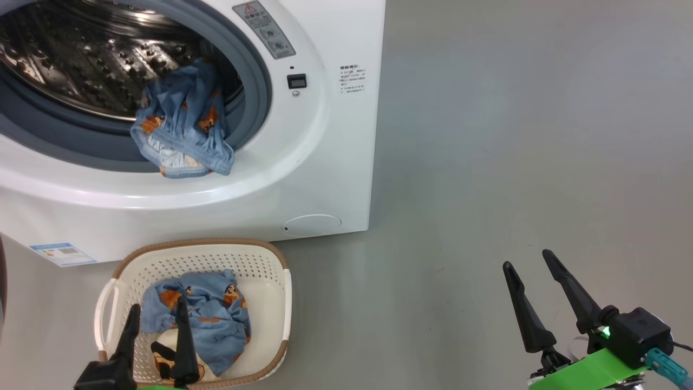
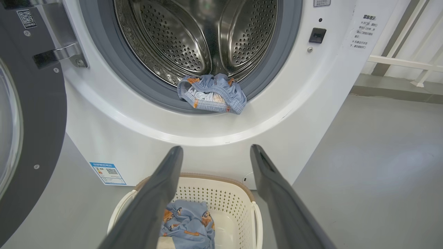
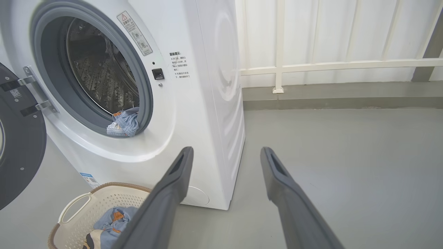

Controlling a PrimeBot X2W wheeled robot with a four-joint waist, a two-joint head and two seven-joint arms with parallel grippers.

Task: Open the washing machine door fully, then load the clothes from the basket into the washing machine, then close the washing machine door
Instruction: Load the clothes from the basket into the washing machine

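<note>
The washing machine [image 1: 335,162] stands with its door [image 2: 31,131] swung wide to the left. One blue printed garment [image 1: 181,130] hangs over the grey seal at the drum's mouth, half in and half out. More of the clothes [image 1: 203,319] lie in the cream basket [image 1: 270,260] on the floor before the machine. My left gripper [image 1: 157,311] hovers open just above the basket's near side, nothing between its fingers. Open and empty too, my right gripper [image 1: 528,259] stands over bare floor well to the right.
Grey floor [image 1: 514,135] spreads to the right of the machine. A white railing [image 3: 339,64] and wall run behind it. The open door [image 3: 17,138] takes up the space left of the basket [image 3: 86,204].
</note>
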